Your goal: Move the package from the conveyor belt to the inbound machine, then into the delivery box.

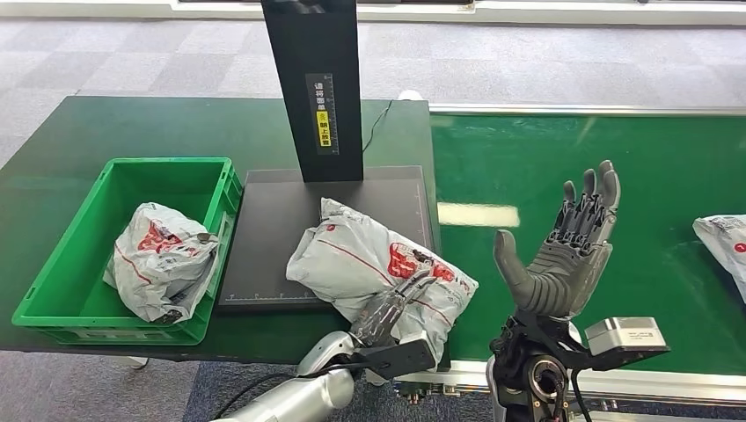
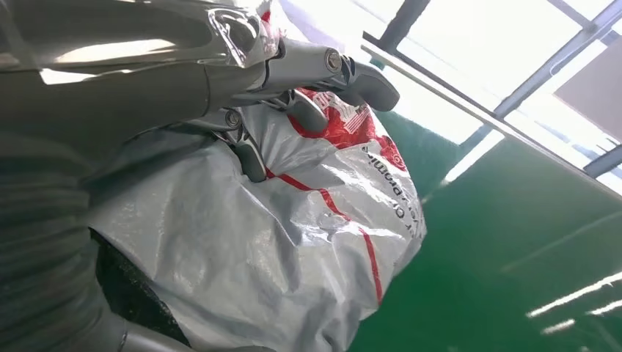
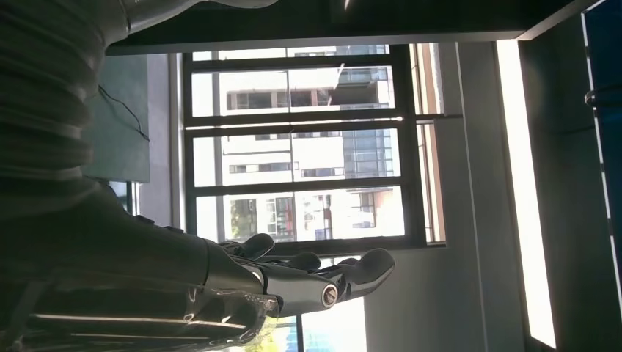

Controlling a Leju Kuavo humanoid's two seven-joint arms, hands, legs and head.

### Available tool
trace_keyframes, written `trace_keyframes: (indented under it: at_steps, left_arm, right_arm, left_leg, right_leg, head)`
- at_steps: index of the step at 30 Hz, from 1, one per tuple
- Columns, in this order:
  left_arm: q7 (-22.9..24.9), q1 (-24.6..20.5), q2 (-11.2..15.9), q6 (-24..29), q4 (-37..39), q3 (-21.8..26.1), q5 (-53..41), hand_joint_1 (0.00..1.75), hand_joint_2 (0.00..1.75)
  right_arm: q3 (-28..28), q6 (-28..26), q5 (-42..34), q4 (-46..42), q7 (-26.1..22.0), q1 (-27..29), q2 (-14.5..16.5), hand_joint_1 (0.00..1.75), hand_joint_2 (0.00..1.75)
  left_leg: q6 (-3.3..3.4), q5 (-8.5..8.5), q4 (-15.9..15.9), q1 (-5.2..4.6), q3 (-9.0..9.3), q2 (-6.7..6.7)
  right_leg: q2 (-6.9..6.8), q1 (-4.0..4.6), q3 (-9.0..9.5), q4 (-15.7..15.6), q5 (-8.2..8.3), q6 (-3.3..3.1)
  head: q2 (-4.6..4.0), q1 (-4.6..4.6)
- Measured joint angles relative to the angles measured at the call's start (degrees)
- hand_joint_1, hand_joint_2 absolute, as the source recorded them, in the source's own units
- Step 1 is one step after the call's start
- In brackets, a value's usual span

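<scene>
Left wrist view: left hand (image 2: pixel 220 81) fingers (image 2: pixel 367 77) curl over the package (image 2: pixel 293 235).

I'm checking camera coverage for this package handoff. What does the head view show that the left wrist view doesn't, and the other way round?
Head view alone: the green plastic crate holding another grey bag, the flat black scanner platform with its upright post, and the open right robot hand raised over the green conveyor belt.

Left wrist view alone: bright window frames behind, and the fingers close up against the plastic.

Both: the left robot hand holding the grey-and-red plastic mailer bag.
</scene>
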Motion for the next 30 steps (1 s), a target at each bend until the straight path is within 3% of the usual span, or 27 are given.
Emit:
trace_keyframes:
  at_steps: [9,11,15,18,30]
  left_arm:
    - [12.2,-1.3,0.0,6.8,1.8,-3.2,-16.3,0.0,1.75]
    - [12.9,-1.3,0.1,6.9,2.1,-3.8,-17.2,0.11,1.75]
    - [14.0,-1.3,0.2,7.1,2.6,-4.6,-19.4,1.41,1.75]
    - [14.8,-1.4,0.4,7.3,2.8,-4.9,-21.5,1.68,1.75]
    - [11.6,-2.3,0.6,11.6,2.5,-1.6,-23.4,1.75,1.75]
  right_arm:
    - [2.0,-1.4,0.3,0.0,0.0,0.0,-1.0,0.0,1.75]
    - [2.2,-1.6,0.3,0.0,0.0,0.0,-1.2,0.0,1.75]
    - [2.7,-2.0,0.3,-0.3,0.0,0.1,-1.5,0.0,1.75]
    - [3.1,-2.4,0.4,-0.9,0.0,0.2,-1.7,0.0,1.75]
    - [5.0,-4.7,1.0,-1.4,0.0,0.3,-2.8,0.0,1.75]
  left_leg:
    - [0.0,0.02,0.0,0.01,-0.01,0.01]
    - [0.0,0.02,0.0,0.0,-0.03,0.01]
    - [0.0,0.02,0.0,0.0,-0.04,0.01]
    - [0.0,0.02,0.0,0.01,-0.04,0.0]
    - [0.0,-0.01,0.0,0.0,-0.09,-0.01]
  right_leg:
    - [0.0,0.01,-0.05,0.0,0.01,0.0]
    - [0.0,0.01,-0.07,0.0,0.01,0.0]
    - [0.0,0.01,-0.1,0.0,0.01,0.0]
    - [0.0,0.01,-0.1,0.0,0.01,0.0]
    - [-0.01,0.0,-0.14,0.0,-0.03,0.04]
  head:
    - [0.0,0.01]
    - [0.0,0.01]
    - [0.0,0.0]
    - [0.0,0.0]
    - [0.0,0.01]
